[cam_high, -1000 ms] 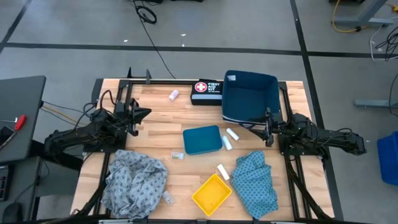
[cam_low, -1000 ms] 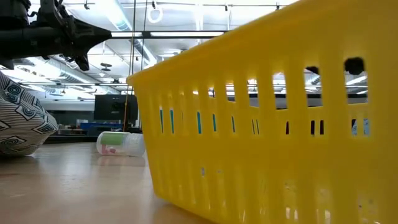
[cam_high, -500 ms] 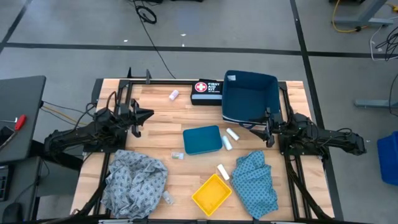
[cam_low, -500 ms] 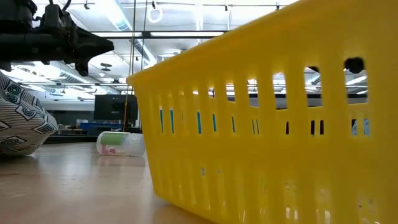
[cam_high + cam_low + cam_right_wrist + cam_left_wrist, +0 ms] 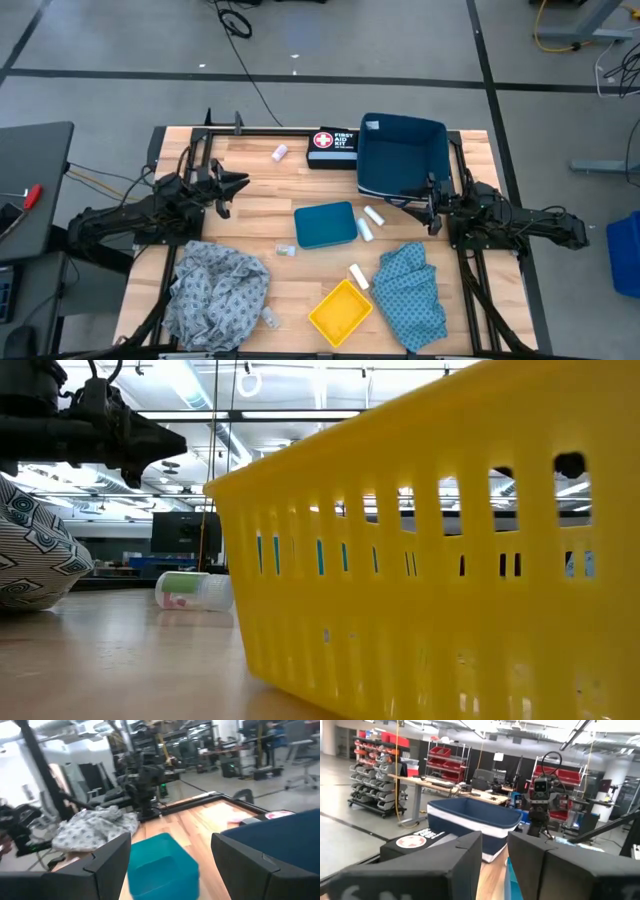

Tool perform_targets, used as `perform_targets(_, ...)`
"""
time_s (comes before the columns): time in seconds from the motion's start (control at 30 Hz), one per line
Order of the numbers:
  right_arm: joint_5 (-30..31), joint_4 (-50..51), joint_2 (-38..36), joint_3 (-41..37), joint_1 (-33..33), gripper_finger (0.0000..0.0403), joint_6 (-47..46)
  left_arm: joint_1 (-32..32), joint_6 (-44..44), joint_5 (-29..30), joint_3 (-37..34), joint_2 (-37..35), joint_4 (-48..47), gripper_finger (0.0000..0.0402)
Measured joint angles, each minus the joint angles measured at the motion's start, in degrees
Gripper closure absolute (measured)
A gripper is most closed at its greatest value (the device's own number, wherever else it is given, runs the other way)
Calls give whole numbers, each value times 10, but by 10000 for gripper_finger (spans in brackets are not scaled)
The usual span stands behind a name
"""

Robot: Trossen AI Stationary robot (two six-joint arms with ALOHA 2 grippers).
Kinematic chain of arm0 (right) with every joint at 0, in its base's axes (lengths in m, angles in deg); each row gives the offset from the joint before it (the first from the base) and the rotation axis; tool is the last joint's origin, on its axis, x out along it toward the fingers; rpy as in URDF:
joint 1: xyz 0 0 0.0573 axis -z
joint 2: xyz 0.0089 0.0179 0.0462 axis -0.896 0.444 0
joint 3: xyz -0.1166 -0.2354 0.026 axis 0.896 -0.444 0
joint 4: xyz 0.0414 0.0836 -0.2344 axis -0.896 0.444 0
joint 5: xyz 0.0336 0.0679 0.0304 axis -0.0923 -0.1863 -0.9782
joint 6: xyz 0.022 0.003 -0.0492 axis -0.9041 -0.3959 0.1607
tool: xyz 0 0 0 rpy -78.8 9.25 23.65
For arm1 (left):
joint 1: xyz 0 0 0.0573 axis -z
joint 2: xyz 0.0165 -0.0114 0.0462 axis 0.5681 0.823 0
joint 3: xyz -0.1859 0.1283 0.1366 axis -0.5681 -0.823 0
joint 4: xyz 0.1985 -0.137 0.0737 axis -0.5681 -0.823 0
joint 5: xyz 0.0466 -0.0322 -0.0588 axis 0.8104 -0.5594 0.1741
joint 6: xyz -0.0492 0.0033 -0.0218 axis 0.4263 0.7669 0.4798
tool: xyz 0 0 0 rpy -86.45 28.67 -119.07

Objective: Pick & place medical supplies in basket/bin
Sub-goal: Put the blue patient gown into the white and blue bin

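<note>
Several white rolls lie on the wooden table: two [image 5: 371, 222] beside a teal box [image 5: 325, 224], one [image 5: 357, 276] by the yellow basket [image 5: 341, 311], one [image 5: 280, 152] far back. A tiny clear bottle [image 5: 287, 249] lies mid-table and another [image 5: 270, 318] beside the grey cloth [image 5: 215, 290]. The blue-green cloth [image 5: 412, 292] lies crumpled at the near right. My left gripper [image 5: 238, 185] hovers at the left, slightly open and holding nothing [image 5: 494, 855]. At the right, my right gripper [image 5: 428, 207] waits wide open [image 5: 171, 840] by the navy bin [image 5: 402, 155].
A black first aid kit [image 5: 332, 145] stands left of the navy bin at the far edge. In the low view the yellow basket's wall [image 5: 430, 560] fills the near foreground. Bare wood shows between the left gripper and the teal box.
My left gripper has tipped its fingers down from a slight upward slant to nearly level, staying over the same spot. Nothing on the table has moved.
</note>
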Motion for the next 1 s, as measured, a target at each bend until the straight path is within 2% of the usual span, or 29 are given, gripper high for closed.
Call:
perform_targets(0.17, 13, 11, 28, 0, 0, 116, 1, 0, -16, 8, 0, 20, 0, 281)
perform_targets(0.3, 41, -3, 74, 0, 0, 116, 18, 0, -25, 9, 0, 34, 1, 230)
perform_targets(0.43, 56, -70, 125, 0, 0, 118, 92, 0, -41, 9, 0, 43, 1, 175)
perform_targets(0.53, 62, -148, 157, 0, 0, 125, 107, 0, -46, 9, 0, 44, 1, 152)
perform_targets(0.6, 56, -174, 174, 4, 0, 131, 93, 0, -46, 9, 0, 44, 1, 146)
perform_targets(0.77, 32, -164, 234, 41, -7, 128, 52, 0, -51, 5, 0, 44, 1, 148)
perform_targets(1.0, 34, -157, 365, 126, -61, 84, 113, 0, -56, 2, 0, 44, 1, 148)
